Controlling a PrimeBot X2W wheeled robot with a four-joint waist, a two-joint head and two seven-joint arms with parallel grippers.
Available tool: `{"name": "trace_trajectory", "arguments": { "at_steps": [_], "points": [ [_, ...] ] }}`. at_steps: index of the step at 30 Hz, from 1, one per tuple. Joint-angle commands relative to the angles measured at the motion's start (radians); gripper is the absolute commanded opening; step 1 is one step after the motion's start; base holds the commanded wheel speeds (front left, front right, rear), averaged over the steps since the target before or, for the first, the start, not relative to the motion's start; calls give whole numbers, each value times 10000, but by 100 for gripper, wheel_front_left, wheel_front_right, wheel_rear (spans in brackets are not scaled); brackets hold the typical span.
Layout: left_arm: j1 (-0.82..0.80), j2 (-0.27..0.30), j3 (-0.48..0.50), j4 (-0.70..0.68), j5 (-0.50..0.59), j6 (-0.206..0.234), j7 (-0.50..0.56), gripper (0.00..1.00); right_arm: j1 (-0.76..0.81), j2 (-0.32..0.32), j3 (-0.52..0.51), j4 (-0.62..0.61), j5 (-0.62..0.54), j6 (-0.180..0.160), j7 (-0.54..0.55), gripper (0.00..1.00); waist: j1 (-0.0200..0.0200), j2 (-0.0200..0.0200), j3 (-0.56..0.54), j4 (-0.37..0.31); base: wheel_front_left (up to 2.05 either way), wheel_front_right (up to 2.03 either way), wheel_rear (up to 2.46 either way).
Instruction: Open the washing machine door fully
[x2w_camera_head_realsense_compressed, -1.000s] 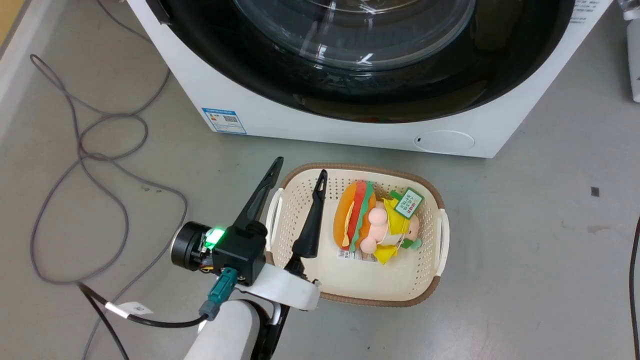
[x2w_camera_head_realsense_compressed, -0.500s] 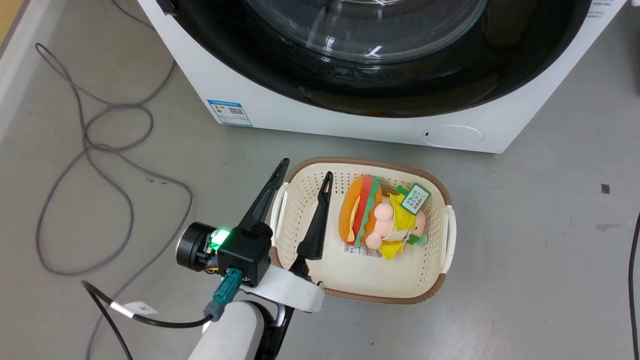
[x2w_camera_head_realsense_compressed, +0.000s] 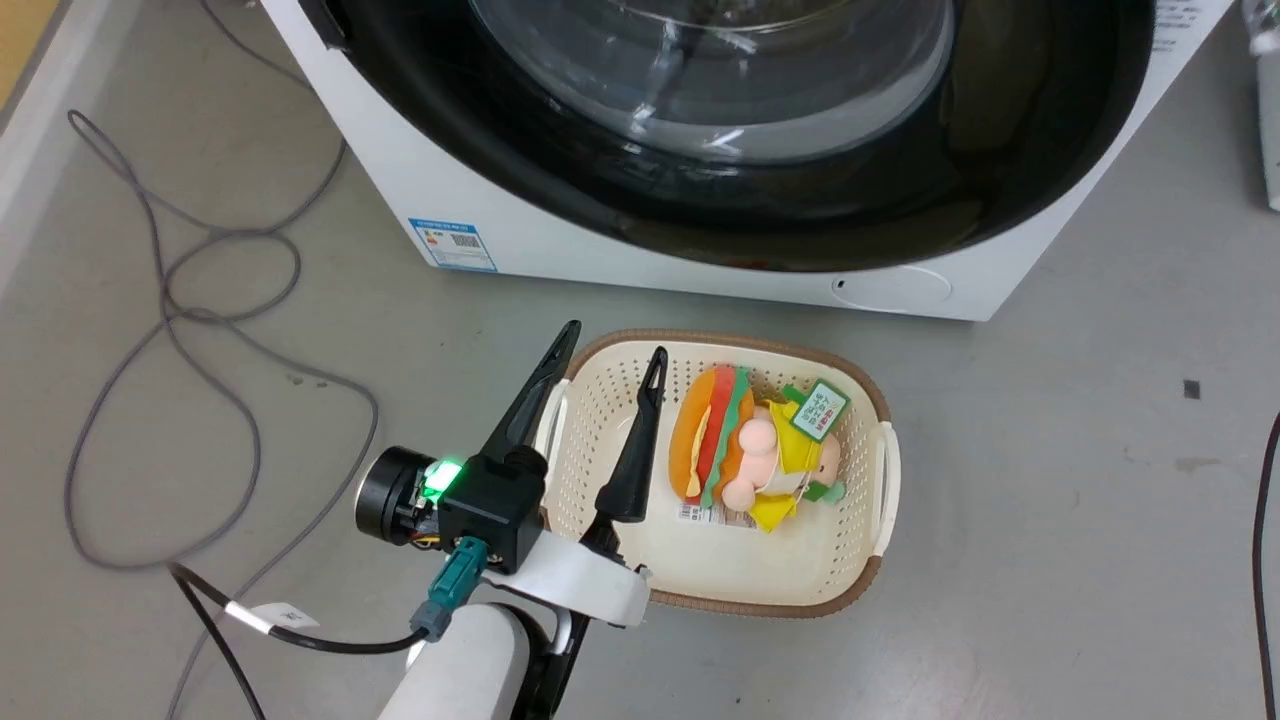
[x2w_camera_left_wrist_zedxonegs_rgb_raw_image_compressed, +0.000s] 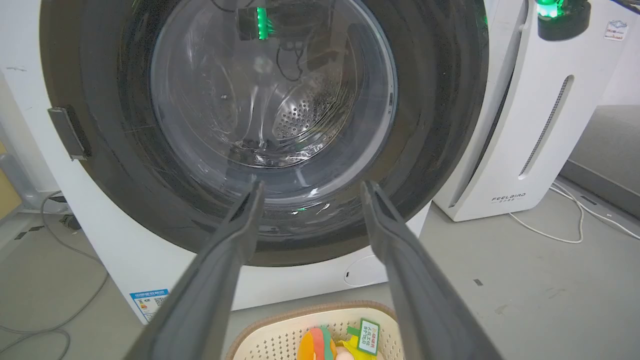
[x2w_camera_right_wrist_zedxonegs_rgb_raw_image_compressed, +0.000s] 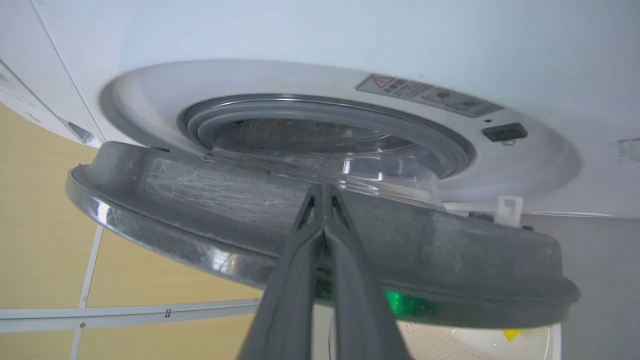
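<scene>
The right tool (x2w_camera_right_wrist_zedxonegs_rgb_raw_image_compressed: 325, 192) is pressing its fingers together, pinching nothing. Its tips are lying against the matte inner face of the washing machine door (x2w_camera_right_wrist_zedxonegs_rgb_raw_image_compressed: 200, 200), which is standing partly ajar just ahead of it, with the grey rubber ring (x2w_camera_right_wrist_zedxonegs_rgb_raw_image_compressed: 325, 112) beyond. The left tool (x2w_camera_head_realsense_compressed: 613, 338) is hanging spread and empty over a basket (x2w_camera_head_realsense_compressed: 870, 585), facing the door's glass. As I judge it, the closed tips are risking a slide off that smooth face, which would let the door fall back. A wide swing could also knock the left tool.
</scene>
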Motion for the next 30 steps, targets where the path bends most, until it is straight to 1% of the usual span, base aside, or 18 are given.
{"name": "trace_trajectory", "arguments": {
  "at_steps": [1, 8, 15, 22, 30],
  "points": [
    [-86, 18, -36, 21, -82, 51, -53, 100, 308, 94, -5, 39, 70, 10, 240, 0, 0, 0, -67, -35, 0, 0, 0],
    [24, 18, -26, 116, -81, 45, -53, 100, 696, 208, -236, -17, 468, 10, 1297, 0, 0, 0, -392, -136, 0, 0, 0],
    [235, 18, 50, 237, -17, 21, -53, 100, 1456, 260, -376, -525, 811, 10, 2284, 0, 0, 0, -798, -283, 0, 0, 0],
    [576, 18, 164, 407, 83, -41, -53, 100, 2650, 323, -446, -1445, 1087, 10, 2883, 0, 0, 0, -1303, -423, 0, 0, 0],
    [989, 18, 297, 550, 207, -109, -53, 100, 4131, 476, -453, -3004, 1436, 10, 3575, 0, 0, 0, -1876, -516, 0, 0, 0]
  ]
}}
